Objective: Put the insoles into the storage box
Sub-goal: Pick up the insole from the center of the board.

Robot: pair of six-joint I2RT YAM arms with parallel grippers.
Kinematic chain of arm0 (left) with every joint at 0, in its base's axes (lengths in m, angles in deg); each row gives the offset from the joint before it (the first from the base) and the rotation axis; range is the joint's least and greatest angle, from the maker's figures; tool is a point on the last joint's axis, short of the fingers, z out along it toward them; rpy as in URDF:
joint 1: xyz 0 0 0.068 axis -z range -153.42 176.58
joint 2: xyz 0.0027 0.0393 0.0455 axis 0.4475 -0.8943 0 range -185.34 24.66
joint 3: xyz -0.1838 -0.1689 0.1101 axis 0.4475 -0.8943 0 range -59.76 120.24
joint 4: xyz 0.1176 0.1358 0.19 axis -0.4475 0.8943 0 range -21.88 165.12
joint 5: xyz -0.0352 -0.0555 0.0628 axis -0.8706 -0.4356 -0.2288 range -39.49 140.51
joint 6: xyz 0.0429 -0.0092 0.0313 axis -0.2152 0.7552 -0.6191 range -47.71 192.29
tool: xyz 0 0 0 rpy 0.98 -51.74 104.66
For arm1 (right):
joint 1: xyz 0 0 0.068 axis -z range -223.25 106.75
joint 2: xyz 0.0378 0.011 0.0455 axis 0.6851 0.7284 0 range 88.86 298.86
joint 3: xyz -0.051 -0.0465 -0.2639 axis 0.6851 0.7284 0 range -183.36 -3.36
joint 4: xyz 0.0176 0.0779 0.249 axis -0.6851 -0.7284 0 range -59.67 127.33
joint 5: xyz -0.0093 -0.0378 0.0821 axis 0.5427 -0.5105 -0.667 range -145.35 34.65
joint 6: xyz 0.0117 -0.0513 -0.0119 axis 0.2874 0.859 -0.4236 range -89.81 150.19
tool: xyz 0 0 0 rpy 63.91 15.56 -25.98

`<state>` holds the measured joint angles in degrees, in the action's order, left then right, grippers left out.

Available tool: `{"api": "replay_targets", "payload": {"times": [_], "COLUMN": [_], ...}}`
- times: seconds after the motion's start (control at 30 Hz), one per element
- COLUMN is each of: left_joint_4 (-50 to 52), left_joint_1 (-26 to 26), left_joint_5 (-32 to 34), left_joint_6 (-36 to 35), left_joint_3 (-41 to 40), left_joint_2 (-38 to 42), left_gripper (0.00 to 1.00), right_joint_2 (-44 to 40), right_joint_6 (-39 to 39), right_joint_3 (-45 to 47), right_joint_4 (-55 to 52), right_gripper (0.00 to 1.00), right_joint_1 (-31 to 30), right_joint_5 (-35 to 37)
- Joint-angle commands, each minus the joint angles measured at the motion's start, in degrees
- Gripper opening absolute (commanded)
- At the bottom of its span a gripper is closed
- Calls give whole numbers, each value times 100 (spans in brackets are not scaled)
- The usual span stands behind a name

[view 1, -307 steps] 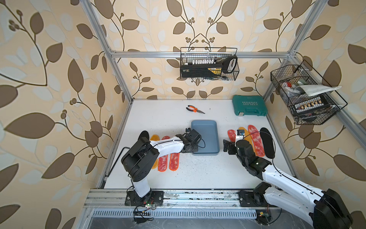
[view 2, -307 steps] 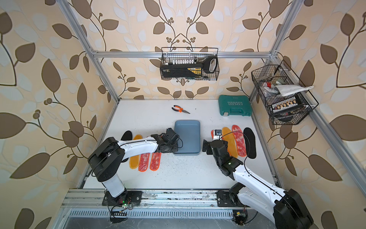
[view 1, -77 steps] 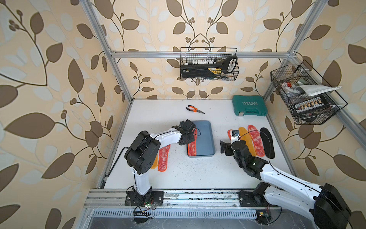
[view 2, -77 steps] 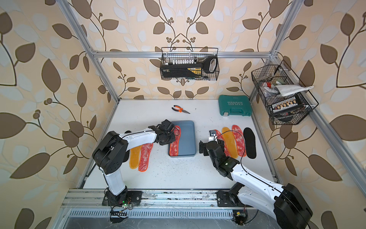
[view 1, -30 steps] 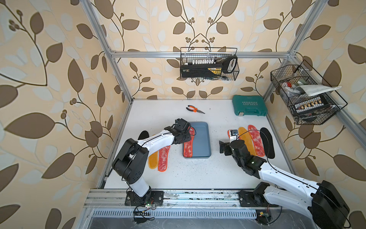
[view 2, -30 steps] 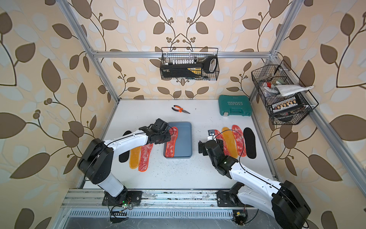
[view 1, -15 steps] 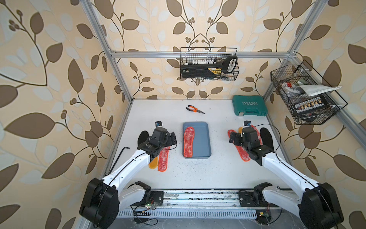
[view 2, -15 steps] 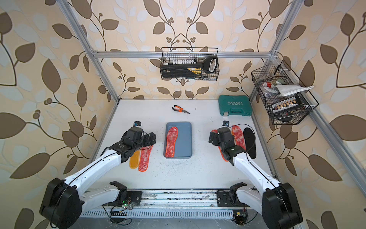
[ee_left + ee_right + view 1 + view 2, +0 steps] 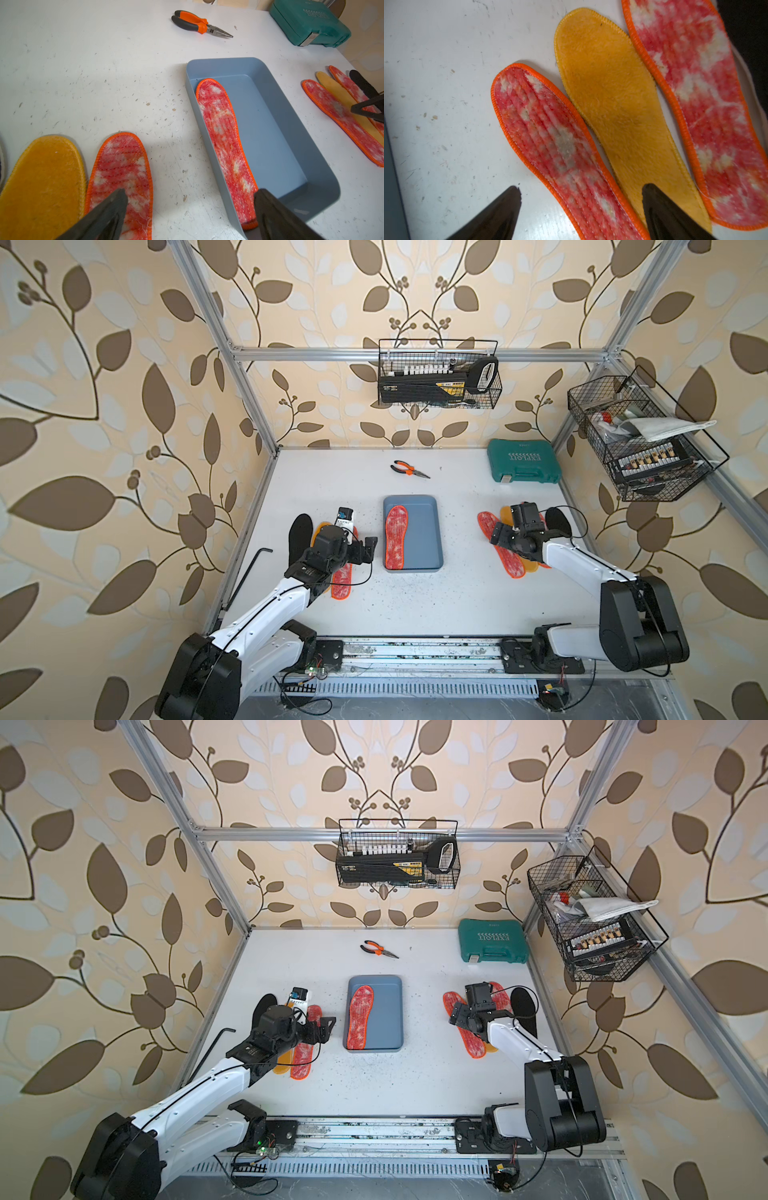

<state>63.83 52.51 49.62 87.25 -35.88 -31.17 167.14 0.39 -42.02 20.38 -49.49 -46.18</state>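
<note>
Left tool gapes empty beside the storage box; right tool hangs spread above a red insole.

One insole lies in the storage box on the table. Other insoles lie left of it, more insoles right. Pliers and a case lie behind.

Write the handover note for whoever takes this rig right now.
Left gripper: open, empty, between its insoles and the storage box.
Right gripper: open, empty, above the red-speckled insole nearest the box.
Done: one boxed insole, red-speckled, lies in the box.
Remaining: seven on the table, three insoles by the left arm (black, yellow, red), four insoles by the right arm (two red, yellow, black).
</note>
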Motion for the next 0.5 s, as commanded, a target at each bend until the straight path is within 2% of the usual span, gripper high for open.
{"api": "replay_targets", "payload": {"times": [0.0,0.3,0.47], "left_joint_4": [-244,-221,-96], "left_joint_1": [24,20,19], "left_joint_5": [-88,-81,-127], "left_joint_6": [-162,-114,-67], "left_joint_3": [-3,-25,72], "left_joint_2": [157,331,314], "left_gripper": [99,99,99], "right_joint_2": [112,503,677], "right_joint_6": [-61,-201,-359], "right_joint_3": [10,-48,-132], "right_joint_4": [8,21,-36], "right_gripper": [91,82,81], "right_joint_1": [9,-50,-308], "right_joint_5": [-349,-906,-951]}}
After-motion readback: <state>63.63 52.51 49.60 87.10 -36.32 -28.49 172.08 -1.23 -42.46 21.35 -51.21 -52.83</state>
